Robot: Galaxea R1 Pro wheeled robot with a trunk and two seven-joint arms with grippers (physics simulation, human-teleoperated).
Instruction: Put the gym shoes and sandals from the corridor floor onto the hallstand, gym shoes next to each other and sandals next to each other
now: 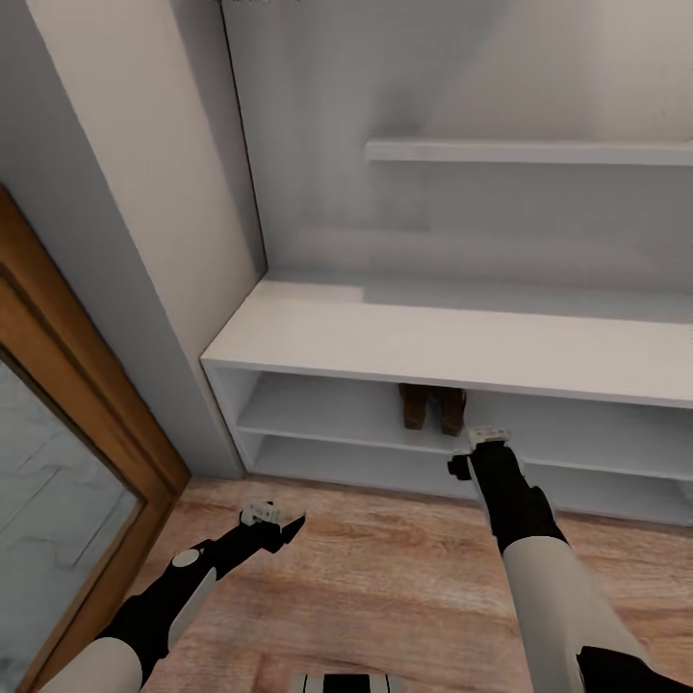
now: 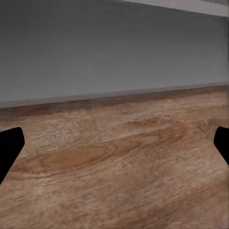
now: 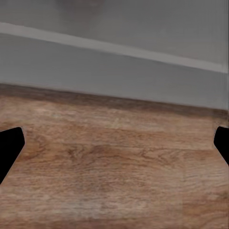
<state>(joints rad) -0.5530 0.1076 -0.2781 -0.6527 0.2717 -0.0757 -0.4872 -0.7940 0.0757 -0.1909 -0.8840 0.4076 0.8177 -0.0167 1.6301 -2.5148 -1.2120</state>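
Observation:
The white hallstand point(image 1: 433, 337) stands against the wall ahead, with a floating shelf point(image 1: 529, 151) above its bench top. Two dark brown sandals point(image 1: 433, 406) sit side by side on the rack's upper inner shelf, touching each other. My right gripper point(image 1: 481, 446) hovers just in front of them, low over the wood floor point(image 1: 385, 577), and is open and empty point(image 3: 114, 148). Further left, my left gripper point(image 1: 274, 522) is open over bare planks point(image 2: 114, 148), holding nothing. The gym shoes are out of view.
A wooden door frame with a glass panel point(image 1: 58, 481) runs along the left side, beside a grey wall corner point(image 1: 125, 212). The rack's lower shelf point(image 1: 385, 467) sits just above the floor. Wood planks stretch between my arms.

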